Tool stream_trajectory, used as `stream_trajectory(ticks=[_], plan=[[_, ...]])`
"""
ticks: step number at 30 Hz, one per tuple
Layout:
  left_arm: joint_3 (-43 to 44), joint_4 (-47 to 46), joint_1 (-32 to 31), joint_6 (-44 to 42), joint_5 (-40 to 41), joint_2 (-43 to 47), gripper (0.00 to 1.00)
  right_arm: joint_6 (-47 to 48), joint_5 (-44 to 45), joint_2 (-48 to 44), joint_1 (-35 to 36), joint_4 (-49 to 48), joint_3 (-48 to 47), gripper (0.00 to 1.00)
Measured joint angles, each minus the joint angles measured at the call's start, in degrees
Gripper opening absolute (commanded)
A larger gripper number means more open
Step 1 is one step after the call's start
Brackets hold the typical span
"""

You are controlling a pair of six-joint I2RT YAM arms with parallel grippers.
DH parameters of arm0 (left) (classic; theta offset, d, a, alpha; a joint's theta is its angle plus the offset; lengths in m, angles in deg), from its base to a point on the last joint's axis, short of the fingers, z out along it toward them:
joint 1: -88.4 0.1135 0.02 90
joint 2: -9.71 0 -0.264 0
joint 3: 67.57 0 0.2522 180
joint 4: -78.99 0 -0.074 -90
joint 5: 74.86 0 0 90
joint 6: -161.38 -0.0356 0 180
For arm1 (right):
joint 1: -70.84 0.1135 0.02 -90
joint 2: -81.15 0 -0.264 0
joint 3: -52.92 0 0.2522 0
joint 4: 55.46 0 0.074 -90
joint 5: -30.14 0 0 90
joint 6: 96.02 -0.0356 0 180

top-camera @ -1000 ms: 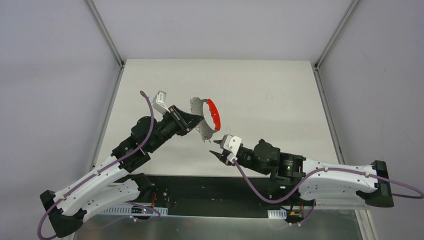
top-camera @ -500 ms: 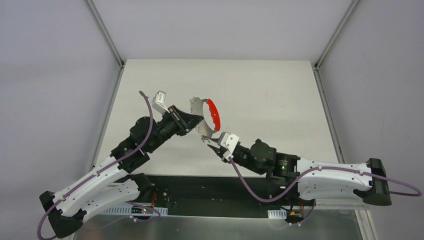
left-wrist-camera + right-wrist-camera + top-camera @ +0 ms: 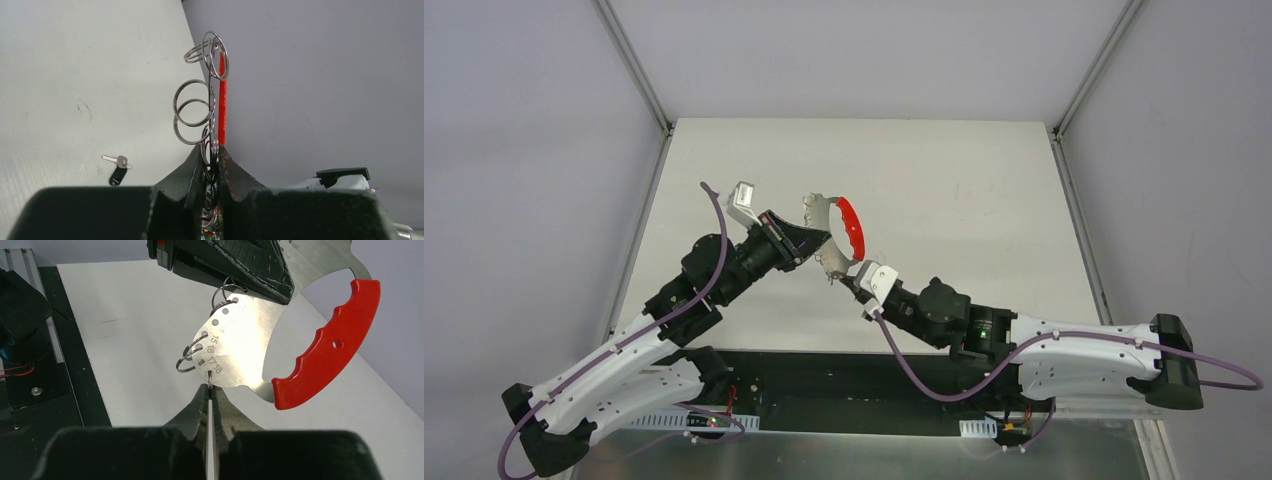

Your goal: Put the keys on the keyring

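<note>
The keyring (image 3: 826,212) is a thin silver plate with wire rings and a red crescent grip (image 3: 852,226), held off the table. My left gripper (image 3: 809,243) is shut on its edge; in the left wrist view the rings (image 3: 194,102) and red piece (image 3: 222,110) rise edge-on from between the left gripper (image 3: 212,152) jaws. My right gripper (image 3: 209,387) is shut on a small wire ring (image 3: 210,376) hanging from the plate's (image 3: 240,340) lower edge. A silver key (image 3: 115,161) with a black oval tag (image 3: 118,176) lies on the table.
The white table (image 3: 944,200) runs between grey walls, with a dark strip along the near edge by the arm bases (image 3: 844,375). In the right wrist view the left fingers (image 3: 240,265) reach in from above the plate.
My right gripper has moved left to the keyring's lower edge and shut on a small ring there. The left gripper has kept its hold, nearly still.
</note>
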Motion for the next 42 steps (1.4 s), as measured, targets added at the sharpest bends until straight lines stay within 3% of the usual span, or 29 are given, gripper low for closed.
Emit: stream_trajectory(ticks=[17,31,36,42], plan=[[0.0,-1.9,-0.1,0.0,0.9,2.5,0.00,-2.8,-2.2,-6.9,0.0,1.3,0.1,0.00],[-1.7,-6.7,-0.1,1.1,0.5,1.5,0.00,-4.8,-0.6,-7.5,0.0,-8.9,4.0,0.00],[-2.7,-9.3,-0.1,2.7,1.4,1.8,0.08,-4.7,0.3,-7.5,0.0,-11.7,4.3,0.00],[-3.0,-7.6,-0.1,5.2,3.4,2.4,0.26,-3.5,0.4,-7.5,0.3,-14.4,4.3,0.00]])
